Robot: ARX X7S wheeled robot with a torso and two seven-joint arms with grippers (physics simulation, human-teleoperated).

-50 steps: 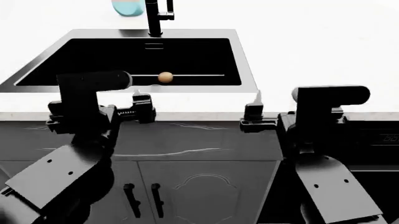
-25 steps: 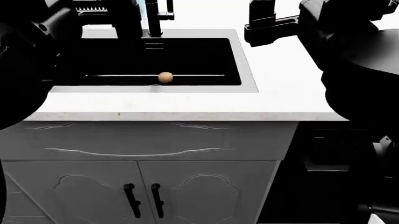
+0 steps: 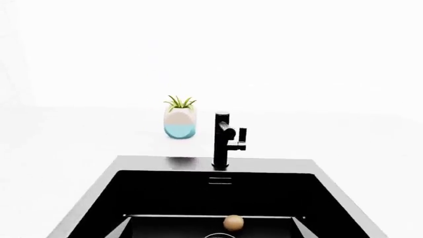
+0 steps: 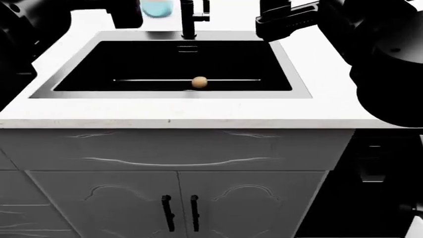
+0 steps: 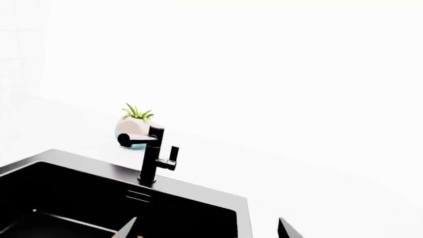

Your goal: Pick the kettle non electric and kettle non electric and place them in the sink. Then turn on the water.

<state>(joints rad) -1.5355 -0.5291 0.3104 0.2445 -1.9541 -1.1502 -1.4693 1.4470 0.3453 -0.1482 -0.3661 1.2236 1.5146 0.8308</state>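
Neither kettle is in view in any frame. The sink point(image 4: 170, 94), a black basin with a steel rim, sits in the white counter straight ahead. My left arm is a dark mass at the top left of the head view. Its wrist camera looks over the sink point(image 3: 152, 166), and the left gripper point(image 3: 210, 233) is open and empty, only its fingertips point(image 3: 124, 229) showing. My right gripper point(image 4: 266, 22) hovers over the counter by the sink's back right corner. It is open and empty above the sink's rim point(image 5: 198, 191), its fingertips point(image 5: 128, 229) wide apart.
A black faucet point(image 4: 188, 19) stands behind the sink, with a teal-and-white plant pot point(image 4: 157, 7) to its left. A small tan ball point(image 4: 199, 82) lies in the basin near the drain. Grey cabinet doors and a drawer run below the counter. A dark appliance stands at the lower right.
Both arms rose from in front of the cabinet to above the counter. The head view shifted, so the sink now sits further right.
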